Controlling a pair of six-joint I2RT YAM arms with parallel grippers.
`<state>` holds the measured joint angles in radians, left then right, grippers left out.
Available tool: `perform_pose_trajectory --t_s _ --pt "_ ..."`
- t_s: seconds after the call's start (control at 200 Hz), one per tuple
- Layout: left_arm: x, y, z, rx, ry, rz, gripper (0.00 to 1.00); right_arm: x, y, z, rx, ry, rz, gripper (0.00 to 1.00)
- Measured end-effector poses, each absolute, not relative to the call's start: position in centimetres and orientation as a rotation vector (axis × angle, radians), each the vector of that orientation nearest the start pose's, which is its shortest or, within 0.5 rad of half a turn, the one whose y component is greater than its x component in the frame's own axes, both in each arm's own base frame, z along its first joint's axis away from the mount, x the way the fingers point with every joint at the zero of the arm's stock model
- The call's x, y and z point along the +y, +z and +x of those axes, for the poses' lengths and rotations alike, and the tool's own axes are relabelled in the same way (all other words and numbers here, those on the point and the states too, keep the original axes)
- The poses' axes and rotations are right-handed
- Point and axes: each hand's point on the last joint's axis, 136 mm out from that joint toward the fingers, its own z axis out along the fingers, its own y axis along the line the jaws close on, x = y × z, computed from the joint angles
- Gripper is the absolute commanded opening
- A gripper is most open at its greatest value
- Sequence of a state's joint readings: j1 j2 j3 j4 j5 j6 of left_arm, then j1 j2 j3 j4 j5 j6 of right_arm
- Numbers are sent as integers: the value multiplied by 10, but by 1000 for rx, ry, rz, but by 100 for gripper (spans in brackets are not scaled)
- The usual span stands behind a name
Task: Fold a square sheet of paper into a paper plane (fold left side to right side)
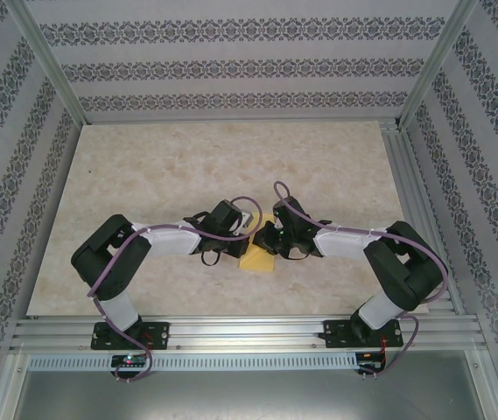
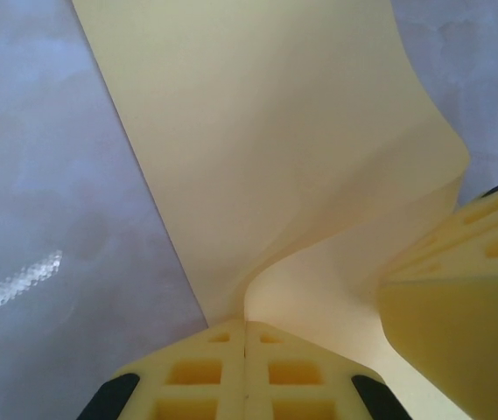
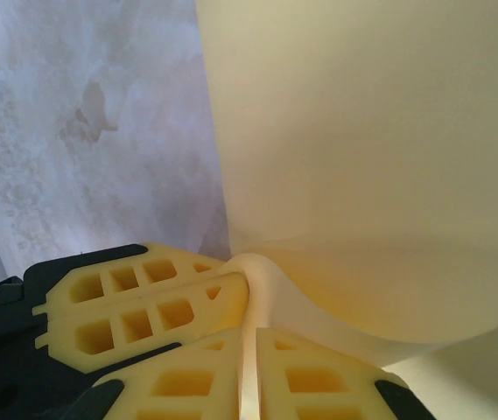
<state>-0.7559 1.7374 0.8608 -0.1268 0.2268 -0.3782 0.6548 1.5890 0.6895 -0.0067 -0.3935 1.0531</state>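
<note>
Paper sheet (image 2: 275, 149), curled off the table (image 1: 187, 166), was pinched along one edge by left gripper (image 2: 245, 337) and right gripper (image 3: 250, 350).

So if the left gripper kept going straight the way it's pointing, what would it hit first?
Probably the square sheet of paper it pinches, which bows up directly ahead of the left gripper. The right gripper sits close beside that line, though depth is unclear.
</note>
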Motion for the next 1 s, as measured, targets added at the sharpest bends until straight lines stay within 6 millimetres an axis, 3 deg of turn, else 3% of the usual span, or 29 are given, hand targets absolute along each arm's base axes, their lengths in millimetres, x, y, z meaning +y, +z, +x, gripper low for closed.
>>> perform_pose_trajectory --t_s 0.47,0.999 --pt "-301 20 260 2636 -684 602 6 270 23 244 2841 1026 385 13" --pt "-301 19 260 2633 -684 602 5 270 19 242 2851 1009 356 13"
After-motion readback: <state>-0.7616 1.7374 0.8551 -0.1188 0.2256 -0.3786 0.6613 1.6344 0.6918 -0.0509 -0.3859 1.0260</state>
